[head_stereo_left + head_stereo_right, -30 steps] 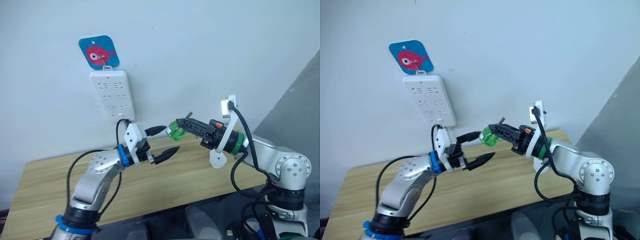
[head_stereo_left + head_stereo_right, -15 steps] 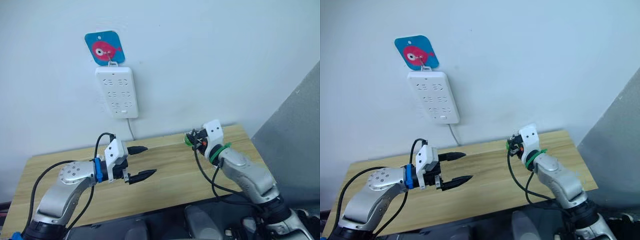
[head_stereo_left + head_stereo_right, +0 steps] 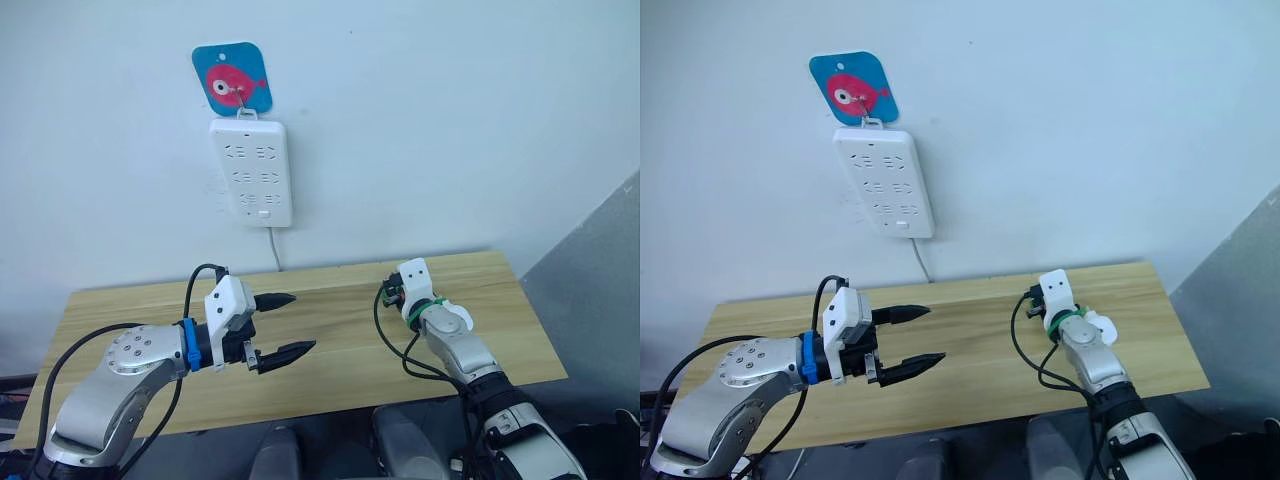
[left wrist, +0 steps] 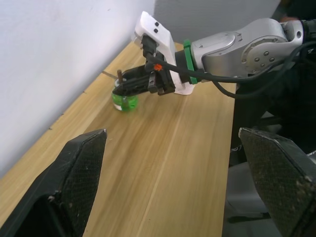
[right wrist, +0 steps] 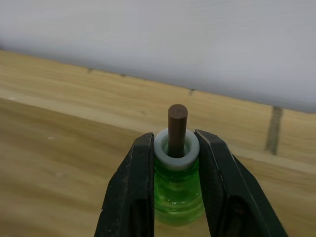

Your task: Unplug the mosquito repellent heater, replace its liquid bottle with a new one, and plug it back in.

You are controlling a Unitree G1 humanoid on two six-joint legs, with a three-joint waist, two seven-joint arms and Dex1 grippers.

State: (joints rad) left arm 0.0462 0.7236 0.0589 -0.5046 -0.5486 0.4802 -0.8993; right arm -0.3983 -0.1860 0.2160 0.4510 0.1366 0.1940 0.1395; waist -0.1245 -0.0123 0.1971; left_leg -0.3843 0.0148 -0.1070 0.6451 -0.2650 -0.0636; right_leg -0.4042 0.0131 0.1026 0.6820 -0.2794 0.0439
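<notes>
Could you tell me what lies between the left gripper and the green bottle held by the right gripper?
Only bare wooden table: the left wrist view shows nothing between the left gripper and the green bottle.

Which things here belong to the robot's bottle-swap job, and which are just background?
Job things:
green liquid bottle, clamped in the right gripper
left gripper, open
white power strip on the wall

Background:
fish hook plaque
wooden table

From the head views we can barely see the bottle (image 5: 177, 197); the right end effector (image 3: 390, 290) hides most of it there.
</notes>
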